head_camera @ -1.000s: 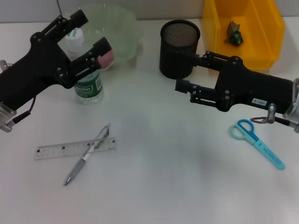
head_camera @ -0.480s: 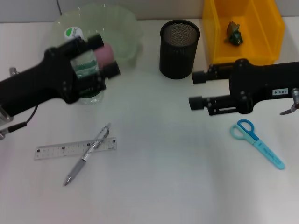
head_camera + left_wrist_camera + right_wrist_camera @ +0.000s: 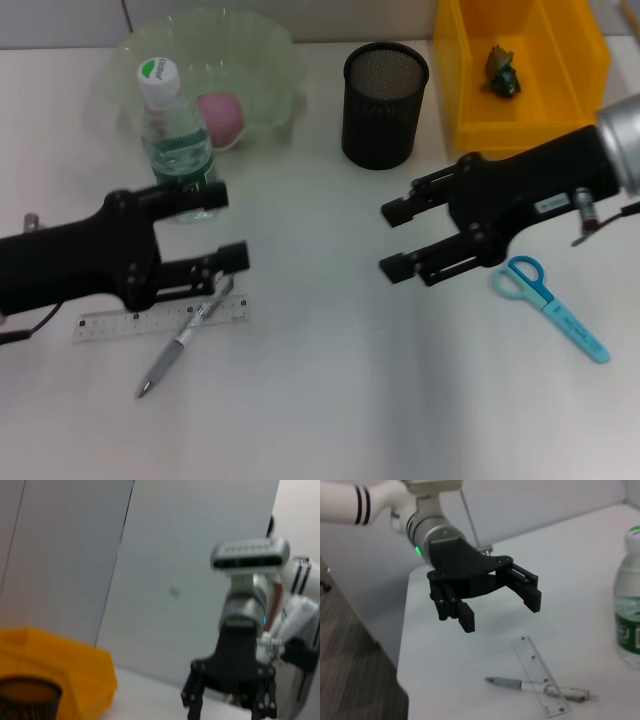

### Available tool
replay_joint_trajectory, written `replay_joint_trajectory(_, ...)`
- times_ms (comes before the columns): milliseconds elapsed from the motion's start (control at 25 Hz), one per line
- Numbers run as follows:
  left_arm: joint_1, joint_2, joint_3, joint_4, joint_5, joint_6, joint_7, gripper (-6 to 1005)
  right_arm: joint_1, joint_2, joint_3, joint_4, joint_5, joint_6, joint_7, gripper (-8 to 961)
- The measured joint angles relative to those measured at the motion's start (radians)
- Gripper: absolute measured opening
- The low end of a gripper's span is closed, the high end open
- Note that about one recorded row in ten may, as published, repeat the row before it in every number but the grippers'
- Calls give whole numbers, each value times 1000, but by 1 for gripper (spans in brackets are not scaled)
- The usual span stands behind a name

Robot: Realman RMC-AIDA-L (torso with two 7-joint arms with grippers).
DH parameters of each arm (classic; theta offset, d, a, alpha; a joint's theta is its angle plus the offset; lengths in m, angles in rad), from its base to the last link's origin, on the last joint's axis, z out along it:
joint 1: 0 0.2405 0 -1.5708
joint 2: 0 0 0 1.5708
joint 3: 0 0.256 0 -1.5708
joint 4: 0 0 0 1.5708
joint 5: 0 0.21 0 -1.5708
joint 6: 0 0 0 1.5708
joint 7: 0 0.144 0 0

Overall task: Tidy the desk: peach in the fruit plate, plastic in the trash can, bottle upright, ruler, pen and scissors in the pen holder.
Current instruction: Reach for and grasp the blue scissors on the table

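Three desk tools await pickup as both end effectors hover released.

Left end effector [image 3: 228,226] hangs spread over thin, slippery pen [image 3: 187,330] crossing flat ruler [image 3: 160,318]; right end effector [image 3: 394,240], released, at nine o'clock of rigid scissors [image 3: 549,305], best pinched mid-blade.

Bottle [image 3: 176,140]: clear glossy plastic, white cap, green label. Pen holder [image 3: 384,104]: black mesh, probably metal, matt. Fruit plate [image 3: 262,60]: translucent pale-green plastic. Trash can [image 3: 580,70]: smooth yellow plastic. Ruler [image 3: 110,324]: clear plastic. Table [image 3: 320,400]: smooth matt white.
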Motion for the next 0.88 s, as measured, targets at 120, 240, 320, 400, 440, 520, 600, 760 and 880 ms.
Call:
replay_joint_trajectory(120, 17, 24, -2, 49, 76, 4, -84, 787, 28, 13, -2, -1, -34, -4, 12, 704)
replay_joint_trajectory(240, 25, 33, -4, 71, 89, 6, -107, 787, 65, 23, -7, 6, -62, -1, 30, 703)
replay_joint_trajectory(320, 44, 40, -33, 105, 92, 21, -110, 787, 118, 24, -22, 41, -77, 2, 75, 703)
replay_joint_trajectory(400, 48, 39, -43, 110, 93, 26, -105, 787, 141, 24, -27, 56, -81, 2, 91, 703)
replay_joint_trajectory(440, 54, 36, -59, 114, 93, 33, -97, 787, 183, 24, -30, 92, -92, 2, 118, 703)
replay_joint_trajectory(520, 58, 34, -68, 116, 93, 37, -91, 787, 219, 24, -31, 121, -111, 3, 142, 703)
replay_joint_trajectory(600, 64, 35, -76, 119, 93, 41, -85, 788, 237, 24, -32, 133, -125, 3, 156, 703)
replay_joint_trajectory(760, 71, 40, -78, 127, 94, 48, -84, 788, 302, 33, -63, 179, -182, 28, 207, 702)
replay_joint_trajectory(880, 78, 40, -79, 136, 94, 49, -84, 788, 340, 37, -130, 212, -205, 74, 246, 702)
